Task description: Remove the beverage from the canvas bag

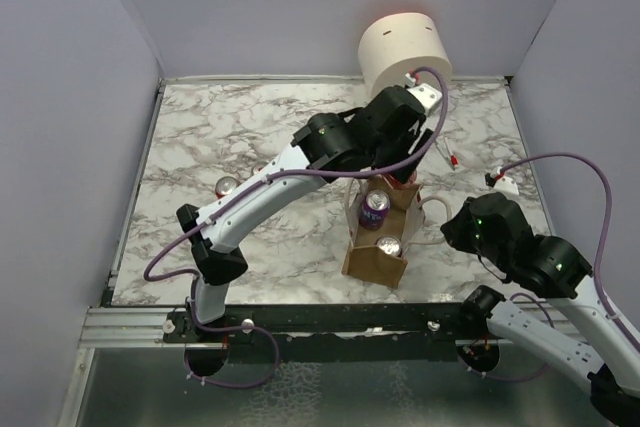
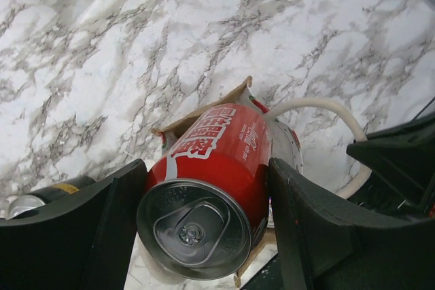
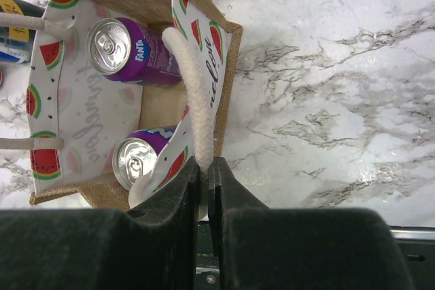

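Observation:
The tan canvas bag (image 1: 376, 257) stands open near the table's front middle, with a watermelon-print lining (image 3: 51, 127). Two purple Fanta cans (image 3: 112, 45) (image 3: 136, 161) stand inside it. My left gripper (image 2: 204, 222) is shut on a red cola can (image 2: 217, 161) and holds it tilted just above the bag's far end (image 2: 197, 117); in the top view the gripper (image 1: 402, 173) hides most of that can. My right gripper (image 3: 205, 168) is shut on the bag's white rope handle (image 3: 194, 93) at the bag's right side (image 1: 450, 232).
A large cream cylinder (image 1: 405, 52) stands at the back. Several cans stand on the marble to the left of the bag. Pens (image 1: 452, 159) lie at the right. Purple walls close in the table.

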Controlling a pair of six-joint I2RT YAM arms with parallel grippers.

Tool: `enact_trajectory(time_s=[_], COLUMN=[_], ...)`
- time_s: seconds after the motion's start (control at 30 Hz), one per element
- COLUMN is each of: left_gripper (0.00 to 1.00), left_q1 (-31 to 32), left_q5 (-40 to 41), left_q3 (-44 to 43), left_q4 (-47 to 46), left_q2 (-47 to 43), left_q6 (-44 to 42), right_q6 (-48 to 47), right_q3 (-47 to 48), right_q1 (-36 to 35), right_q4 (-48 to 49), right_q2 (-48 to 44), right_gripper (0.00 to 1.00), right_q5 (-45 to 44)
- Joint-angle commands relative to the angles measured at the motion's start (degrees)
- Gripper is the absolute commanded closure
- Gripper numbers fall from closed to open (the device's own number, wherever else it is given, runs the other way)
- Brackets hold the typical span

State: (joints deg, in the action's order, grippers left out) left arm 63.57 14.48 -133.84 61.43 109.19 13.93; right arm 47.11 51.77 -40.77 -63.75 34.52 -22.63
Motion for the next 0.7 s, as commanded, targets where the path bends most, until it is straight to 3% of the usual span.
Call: enact_trajectory(time_s=[0.0, 0.67], left_gripper=[1.0, 1.0], left_q1=[-6.26, -31.77], left_q5=[-2.39, 2.59], left_q3=[-2.25, 3.5], left_q4=[0.32, 3.63], left_q2=[-3.0, -4.9], left_q6=[9.94, 9.83], right_q6=[-0.69, 0.19], right_q3=[-0.1, 0.05], right_q1=[-0.05, -0.1], right_q4=[1.36, 0.86], right_q2=[0.18, -0.06], right_gripper=[0.91, 0.91], right_q5=[0.93, 0.22])
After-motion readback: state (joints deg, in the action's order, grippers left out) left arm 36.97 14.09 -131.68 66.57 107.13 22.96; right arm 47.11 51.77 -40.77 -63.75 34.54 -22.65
